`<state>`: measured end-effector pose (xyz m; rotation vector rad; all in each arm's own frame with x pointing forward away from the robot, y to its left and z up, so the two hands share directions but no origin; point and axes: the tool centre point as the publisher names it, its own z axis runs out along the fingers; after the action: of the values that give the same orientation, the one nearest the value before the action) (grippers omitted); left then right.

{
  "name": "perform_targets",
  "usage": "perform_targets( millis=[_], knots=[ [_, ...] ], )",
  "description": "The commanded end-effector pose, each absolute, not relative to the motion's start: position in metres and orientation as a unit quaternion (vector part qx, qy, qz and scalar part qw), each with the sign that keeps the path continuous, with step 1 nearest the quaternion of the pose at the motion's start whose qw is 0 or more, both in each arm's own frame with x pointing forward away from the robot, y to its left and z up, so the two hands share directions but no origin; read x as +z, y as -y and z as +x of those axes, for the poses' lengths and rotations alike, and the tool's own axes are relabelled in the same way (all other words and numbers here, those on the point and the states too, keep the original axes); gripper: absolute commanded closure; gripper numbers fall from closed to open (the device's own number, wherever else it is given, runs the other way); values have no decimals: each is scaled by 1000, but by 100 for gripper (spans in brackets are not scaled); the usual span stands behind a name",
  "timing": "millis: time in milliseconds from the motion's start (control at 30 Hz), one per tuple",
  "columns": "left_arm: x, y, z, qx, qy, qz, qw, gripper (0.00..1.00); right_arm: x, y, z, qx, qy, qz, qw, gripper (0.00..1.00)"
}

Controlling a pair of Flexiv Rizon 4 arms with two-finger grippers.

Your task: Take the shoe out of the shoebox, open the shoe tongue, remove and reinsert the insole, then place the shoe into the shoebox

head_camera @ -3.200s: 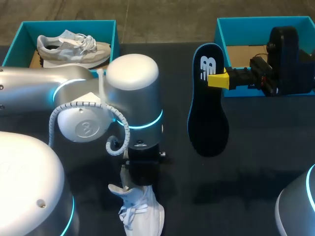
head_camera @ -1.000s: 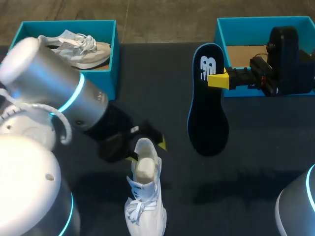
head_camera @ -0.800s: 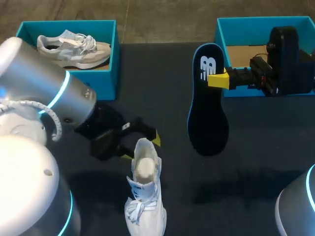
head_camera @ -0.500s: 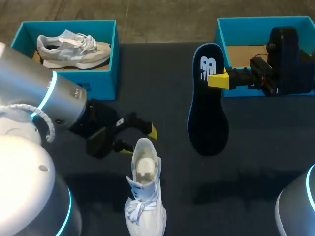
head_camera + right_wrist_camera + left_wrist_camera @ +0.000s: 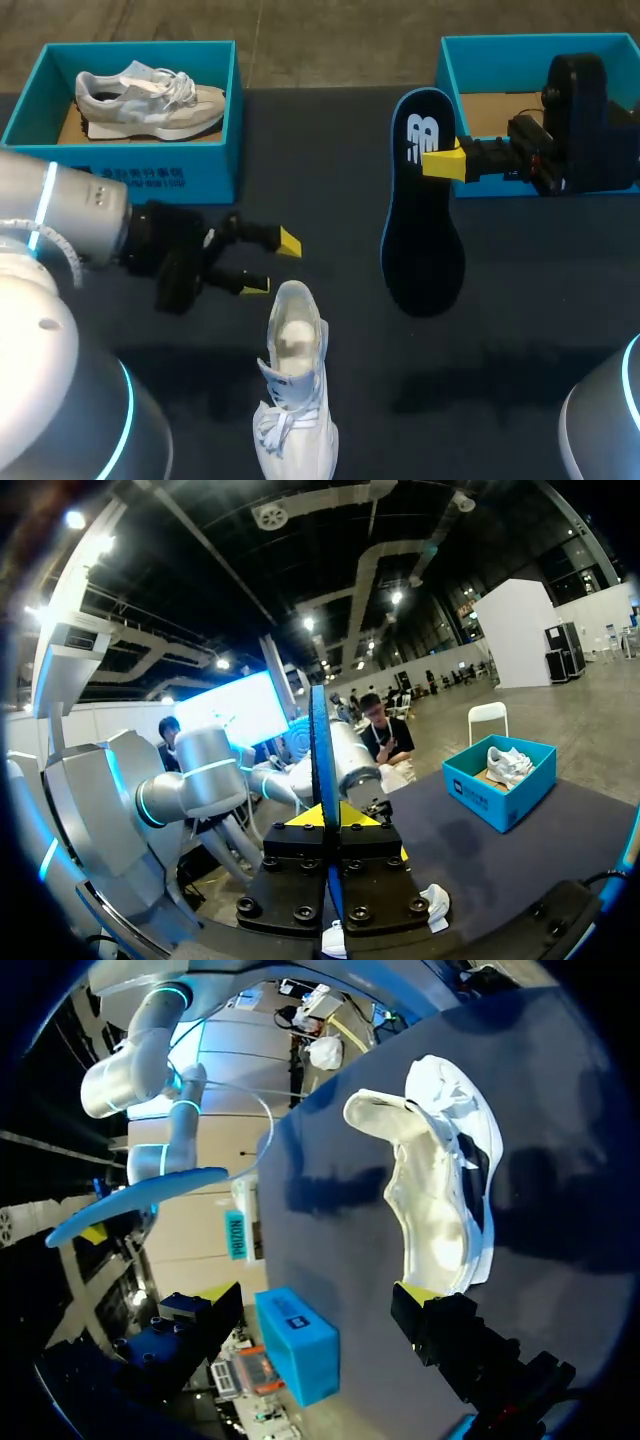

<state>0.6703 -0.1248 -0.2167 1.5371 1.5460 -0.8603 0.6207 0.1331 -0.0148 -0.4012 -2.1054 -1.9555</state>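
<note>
A white shoe (image 5: 295, 390) stands on the dark table near the front edge, its opening facing up. My left gripper (image 5: 264, 264) is open just left of the shoe's heel, touching nothing. In the left wrist view the shoe (image 5: 440, 1190) lies ahead of one yellow fingertip (image 5: 418, 1294). My right gripper (image 5: 443, 163) is shut on the top part of a dark blue insole (image 5: 420, 210), which hangs upright above the table. The right wrist view shows the insole (image 5: 322, 770) edge-on between the yellow tips of that gripper (image 5: 325, 818).
A teal shoebox (image 5: 130, 165) at the back left holds a grey shoe (image 5: 150, 97). An open teal shoebox (image 5: 480, 60) stands at the back right, partly behind my right arm. Bare table lies between the boxes and around the white shoe.
My left arm has drawn back to the left, away from the white shoe, its gripper staying open. The shoe stays where it was. The right arm and insole have not moved.
</note>
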Motion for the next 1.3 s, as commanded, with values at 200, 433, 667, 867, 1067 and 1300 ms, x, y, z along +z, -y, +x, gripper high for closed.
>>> perform_targets(
  millis=[200,433,667,867,1067,1300],
  knots=[
    [-207,121,675,-377,-572,576,447,0,-15,-135,621,-669,720,-138,120,100],
    [-195,110,689,-386,-565,564,462,0,-15,-135,621,-669,720,-138,120,100],
    [-190,97,698,-411,-532,557,488,0,-15,-135,621,-669,720,-138,120,100],
    [-184,85,707,-437,-500,535,522,0,-15,-135,621,-669,720,-138,120,100],
    [-172,78,720,-466,-478,512,541,0,-15,-135,621,-669,720,-138,120,100],
    [-172,78,720,-466,-478,512,541,0,-15,-135,621,-669,720,-138,120,100]
  ],
)
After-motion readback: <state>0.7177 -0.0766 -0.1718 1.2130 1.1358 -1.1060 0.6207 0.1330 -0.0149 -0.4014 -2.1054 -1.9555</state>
